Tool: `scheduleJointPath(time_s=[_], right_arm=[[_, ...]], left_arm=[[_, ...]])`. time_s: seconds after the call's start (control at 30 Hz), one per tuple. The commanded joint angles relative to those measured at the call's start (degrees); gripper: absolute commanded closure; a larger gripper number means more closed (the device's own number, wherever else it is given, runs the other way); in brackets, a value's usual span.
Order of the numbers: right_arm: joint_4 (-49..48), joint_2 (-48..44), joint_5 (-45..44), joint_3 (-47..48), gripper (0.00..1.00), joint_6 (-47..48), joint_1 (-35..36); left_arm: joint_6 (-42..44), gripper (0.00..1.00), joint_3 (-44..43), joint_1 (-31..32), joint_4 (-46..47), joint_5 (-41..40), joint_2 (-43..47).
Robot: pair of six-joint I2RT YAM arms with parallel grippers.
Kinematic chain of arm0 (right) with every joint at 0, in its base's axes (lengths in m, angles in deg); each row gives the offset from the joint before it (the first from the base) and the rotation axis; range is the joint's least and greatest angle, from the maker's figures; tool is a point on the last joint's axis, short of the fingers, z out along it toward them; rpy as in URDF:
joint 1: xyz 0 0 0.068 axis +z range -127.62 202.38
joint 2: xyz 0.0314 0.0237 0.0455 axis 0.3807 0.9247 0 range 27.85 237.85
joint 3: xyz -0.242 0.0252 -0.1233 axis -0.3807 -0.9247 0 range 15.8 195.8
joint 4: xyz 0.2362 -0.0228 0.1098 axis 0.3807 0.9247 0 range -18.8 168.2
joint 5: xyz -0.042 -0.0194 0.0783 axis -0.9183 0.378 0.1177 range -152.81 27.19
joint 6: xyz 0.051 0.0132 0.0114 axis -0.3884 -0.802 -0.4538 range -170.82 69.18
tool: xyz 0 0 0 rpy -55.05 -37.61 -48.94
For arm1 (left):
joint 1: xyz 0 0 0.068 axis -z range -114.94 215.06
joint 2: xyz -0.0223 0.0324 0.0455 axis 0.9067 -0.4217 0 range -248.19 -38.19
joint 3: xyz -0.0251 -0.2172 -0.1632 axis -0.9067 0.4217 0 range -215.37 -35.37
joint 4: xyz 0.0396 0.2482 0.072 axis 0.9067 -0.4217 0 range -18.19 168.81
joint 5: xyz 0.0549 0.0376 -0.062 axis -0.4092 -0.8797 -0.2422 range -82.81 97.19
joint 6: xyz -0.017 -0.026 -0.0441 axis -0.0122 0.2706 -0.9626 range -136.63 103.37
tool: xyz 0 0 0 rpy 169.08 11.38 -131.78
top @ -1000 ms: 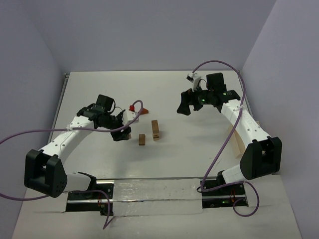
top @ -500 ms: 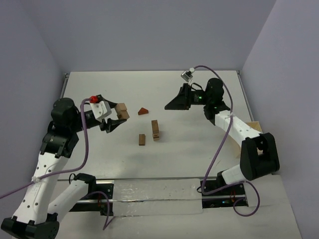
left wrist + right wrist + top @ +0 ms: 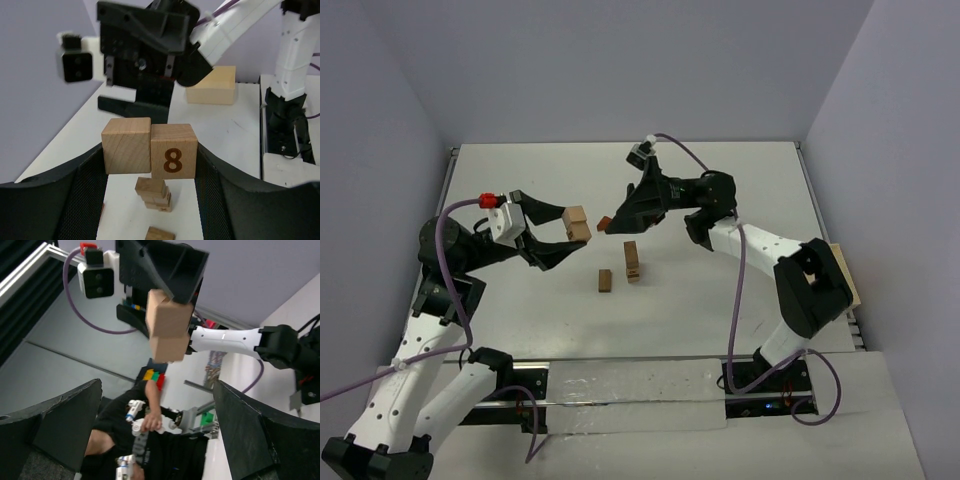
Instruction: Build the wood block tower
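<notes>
Wooden cubes (image 3: 172, 157), two, in left claw (image 3: 150, 156); one tower (image 3: 633, 260), one loose block (image 3: 605, 280)

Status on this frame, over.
Left gripper shut on two cubes, aloft. Right gripper open, facing them. Tower short, on table; loose block beside it. Nothing between cubes and tower.

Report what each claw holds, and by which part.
Left claw: two wooden cubes side by side, pinched across their outer end faces. Right claw: open, nothing held.
</notes>
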Motion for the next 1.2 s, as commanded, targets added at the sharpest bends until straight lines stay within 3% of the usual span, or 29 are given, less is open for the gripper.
scheduleJointPath(time_s=[0.0, 0.27, 0.6, 1.17], right_arm=[[-24.5, 4.8, -3.6, 4.3, 0.02, -6.6, 2.4], [-24.1, 9.3, -7.3, 6.1, 0.07, -8.3, 3.8], [-23.2, 7.1, -7.7, 4.8, 0.11, -6.8, 5.4], [-18.4, 6.1, -9.9, 0.6, 0.43, -6.0, 8.0]], left_arm=[[-7.6, 1.00, 0.4, 1.4, 10.6, 0.4, 0.2], [-7.7, 1.00, 4.2, 3.3, 11.9, -2.3, 0.3], [-6.3, 1.00, 7.0, 3.4, 12.4, -4.3, -0.6], [-3.7, 1.00, 10.1, 3.4, 14.3, -4.4, -1.6]])
